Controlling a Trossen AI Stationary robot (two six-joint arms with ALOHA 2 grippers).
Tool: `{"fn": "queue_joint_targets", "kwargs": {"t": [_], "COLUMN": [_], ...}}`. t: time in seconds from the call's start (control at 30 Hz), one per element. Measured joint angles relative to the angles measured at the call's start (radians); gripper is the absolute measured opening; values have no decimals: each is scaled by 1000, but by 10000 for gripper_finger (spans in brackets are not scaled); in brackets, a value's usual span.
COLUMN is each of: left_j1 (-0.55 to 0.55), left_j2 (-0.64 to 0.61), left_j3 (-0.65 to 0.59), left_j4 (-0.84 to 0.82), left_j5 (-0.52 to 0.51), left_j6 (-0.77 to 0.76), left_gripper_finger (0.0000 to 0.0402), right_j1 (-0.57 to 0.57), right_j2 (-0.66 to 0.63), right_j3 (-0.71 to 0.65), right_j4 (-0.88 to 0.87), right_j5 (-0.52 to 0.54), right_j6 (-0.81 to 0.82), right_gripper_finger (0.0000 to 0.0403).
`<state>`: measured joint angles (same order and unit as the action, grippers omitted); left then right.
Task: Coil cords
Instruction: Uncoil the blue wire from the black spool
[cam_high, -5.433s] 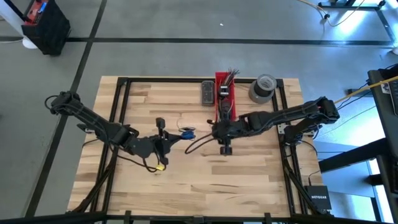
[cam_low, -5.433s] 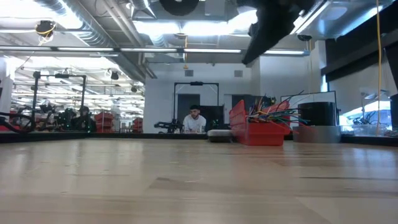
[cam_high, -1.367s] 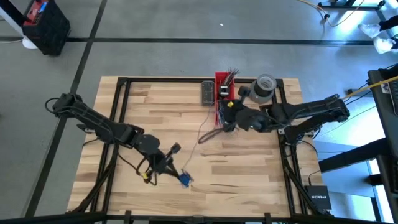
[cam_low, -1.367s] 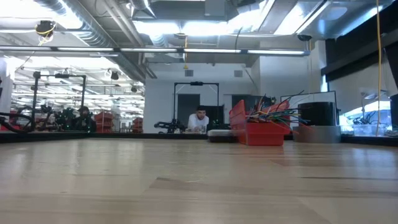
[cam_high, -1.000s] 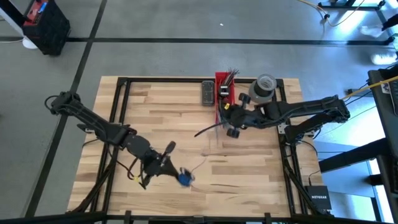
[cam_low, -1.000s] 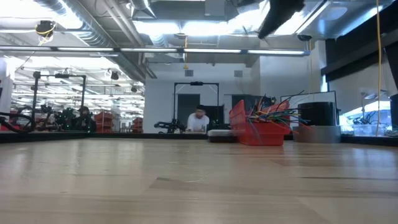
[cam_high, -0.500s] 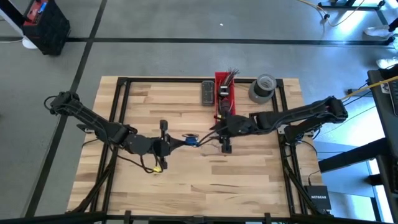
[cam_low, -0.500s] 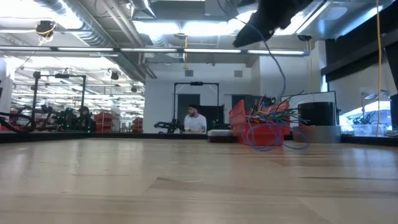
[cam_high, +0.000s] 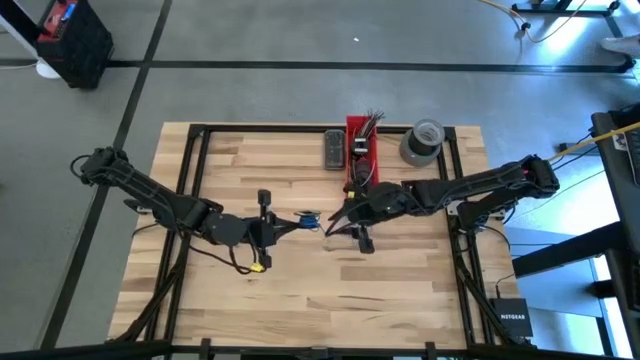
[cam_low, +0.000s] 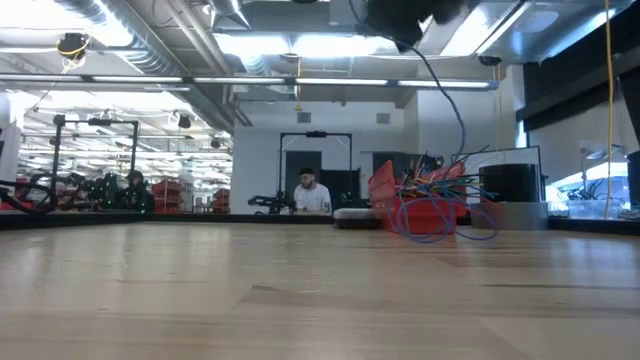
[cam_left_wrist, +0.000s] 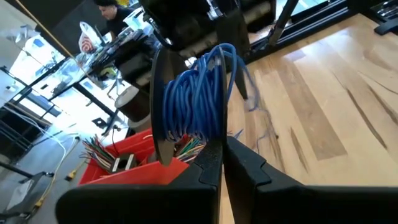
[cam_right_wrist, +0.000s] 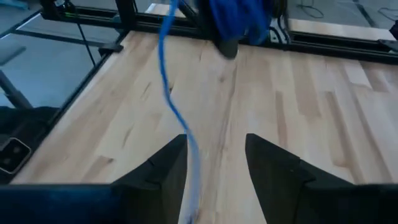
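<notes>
Blue cord (cam_left_wrist: 193, 102): coiled bundle, being held above the middle of the wooden table (cam_high: 400, 290), wound on a spool held in the closed fingers of the left gripper (cam_high: 268, 228). In the high view the coil is showing as a small blue knot (cam_high: 306, 217) between the two grippers; a loose tail (cam_right_wrist: 173, 102) is trailing from it toward the right arm and is also hanging in a loop in the low view (cam_low: 440, 140).

Left gripper: fingers pressed together, gripping the spool by its rim.

Right gripper (cam_high: 352, 232): sitting just beside the coil, fingers (cam_right_wrist: 163, 171) now partly open, where a second ago they were less open while the arm was working nearer the red bin (cam_high: 361, 150). The tail is running between the open fingers, seemingly ungripped. Judgement: one wrap is being finished and the right gripper is releasing to re-grasp the tail for the next turn.

Further cords in the bin: multicoloured ends (cam_low: 440, 185), apparently not yet being handled.

Tape roll (cam_high: 422, 141): standing at the far edge, untouched.
</notes>
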<state>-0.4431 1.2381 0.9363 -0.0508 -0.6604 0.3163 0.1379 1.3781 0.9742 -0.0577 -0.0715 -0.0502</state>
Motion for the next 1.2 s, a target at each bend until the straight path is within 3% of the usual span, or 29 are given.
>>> {"fn": "queue_joint_targets", "kwargs": {"t": [0.13,0.33,0.67,0.9,1.2], "left_j1": [0,0,0,0,0], "left_j2": [0,0,1,1,1], "left_j3": [0,0,0,0,0], "left_j4": [1,1,1,3,2], "left_j5": [0,0,0,0,0], "left_j6": [3,-2,-3,-4,-4], "left_gripper_finger": [5,5,5,5,5], "right_j1": [0,23,94,98,98], "right_j2": [-1,19,66,61,63], "right_j3": [67,46,41,71,74], "right_j4": [-69,-87,-117,-126,-133], "right_j5": [-27,-51,156,131,132], "right_j6": [39,69,-33,-34,-59], "right_gripper_finger": [168,168,160,118,29]}}
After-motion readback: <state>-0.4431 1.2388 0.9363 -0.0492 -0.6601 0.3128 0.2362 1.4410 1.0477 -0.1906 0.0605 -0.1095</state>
